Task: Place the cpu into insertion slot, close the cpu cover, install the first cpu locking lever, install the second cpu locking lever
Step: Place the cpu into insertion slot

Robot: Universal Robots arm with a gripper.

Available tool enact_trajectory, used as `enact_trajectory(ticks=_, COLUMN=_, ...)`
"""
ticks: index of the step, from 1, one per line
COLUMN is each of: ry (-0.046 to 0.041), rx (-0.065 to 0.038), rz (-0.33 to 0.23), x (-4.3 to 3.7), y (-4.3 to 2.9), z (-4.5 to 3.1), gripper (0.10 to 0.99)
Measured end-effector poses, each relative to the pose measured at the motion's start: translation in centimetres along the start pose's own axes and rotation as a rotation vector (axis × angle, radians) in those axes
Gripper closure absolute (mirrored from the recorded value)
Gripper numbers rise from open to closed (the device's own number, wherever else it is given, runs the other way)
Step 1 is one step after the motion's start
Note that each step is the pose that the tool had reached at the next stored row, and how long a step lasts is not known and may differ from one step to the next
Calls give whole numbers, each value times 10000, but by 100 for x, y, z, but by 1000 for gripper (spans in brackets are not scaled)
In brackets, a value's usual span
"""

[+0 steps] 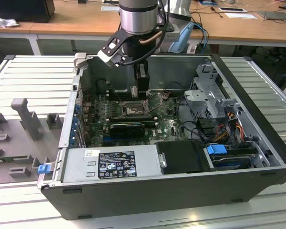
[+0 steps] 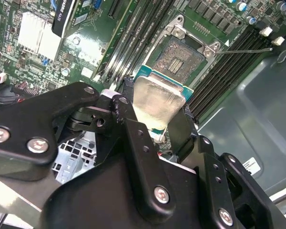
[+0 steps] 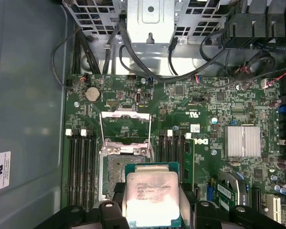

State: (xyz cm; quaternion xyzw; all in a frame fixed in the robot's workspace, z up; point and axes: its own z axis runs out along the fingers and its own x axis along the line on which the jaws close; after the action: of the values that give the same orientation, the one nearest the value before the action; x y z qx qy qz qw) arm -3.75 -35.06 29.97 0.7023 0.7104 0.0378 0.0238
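**Setting.** In the exterior view the case (image 1: 181, 195) lies open on the table (image 1: 38, 71). The arm (image 1: 139, 16) reaches down into the case from above. The gripper (image 1: 140, 90) hangs close over the board, above the slot (image 1: 132, 110).

**Gripper.** In both wrist views the gripper (image 2: 156, 114) (image 3: 152, 212) is pinching the cpu (image 2: 157, 95) (image 3: 151, 195) by two opposite edges. A black finger (image 3: 109, 212) sits at each side. The chip's pale face is turned up toward the first wrist camera.

**Cpu against slot.** The cpu is not seated. The slot (image 2: 183, 57) (image 3: 115, 171) shows most of its pin field bare. In the first wrist view the chip overlaps one corner of the slot and reaches past the frame on that side, so it is offset rather than centred. In the second wrist view the chip sits at the slot's near edge, with its face at an angle to the pin field. Whether its underside touches the frame cannot be told.

**Cover.** The cover (image 3: 125, 113) is swung open, folded back from the slot on the side away from the gripper. Green board shows through its window.

**Lever.** One thin wire lever (image 2: 243, 49) is unlatched. It reaches out across the memory slots (image 2: 229, 71) (image 3: 81, 162) (these flank the slot on both sides in the first wrist view)
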Motion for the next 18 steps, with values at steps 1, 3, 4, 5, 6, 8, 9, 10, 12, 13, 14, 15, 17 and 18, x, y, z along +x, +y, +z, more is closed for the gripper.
enact_trajectory(ticks=1, ry=0, rx=0, rz=0, x=0, y=0, z=4, gripper=557)
enact_trajectory(ticks=3, ry=1, rx=0, rz=0, x=0, y=-2, z=28, gripper=557)
enact_trajectory(ticks=4, ry=0, rx=0, rz=0, x=0, y=-3, z=40, gripper=557)
enact_trajectory(ticks=5, ry=0, rx=0, rz=1, x=2, y=-6, z=68, gripper=557)
enact_trajectory(ticks=6, ry=0, rx=0, rz=2, x=9, y=-11, z=107, gripper=557)
enact_trajectory(ticks=8, ry=-3, rx=-1, rz=43, x=23, y=-13, z=145, gripper=557)
enact_trajectory(ticks=9, ry=-12, rx=-3, rz=145, x=25, y=-14, z=166, gripper=557)
enact_trajectory(ticks=10, ry=-20, rx=-4, rz=228, x=26, y=-16, z=180, gripper=557)
enact_trajectory(ticks=12, ry=-33, rx=-7, rz=416, x=35, y=-21, z=227, gripper=557)
enact_trajectory(ticks=13, ry=-35, rx=-7, rz=423, x=42, y=-22, z=243, gripper=557)
enact_trajectory(ticks=14, ry=-35, rx=-7, rz=428, x=50, y=-23, z=260, gripper=557)
enact_trajectory(ticks=15, ry=-32, rx=-8, rz=430, x=77, y=-26, z=298, gripper=557)
enact_trajectory(ticks=17, ry=-33, rx=-8, rz=430, x=115, y=-29, z=341, gripper=557)
enact_trajectory(ticks=18, ry=-33, rx=-9, rz=430, x=140, y=-32, z=375, gripper=557)
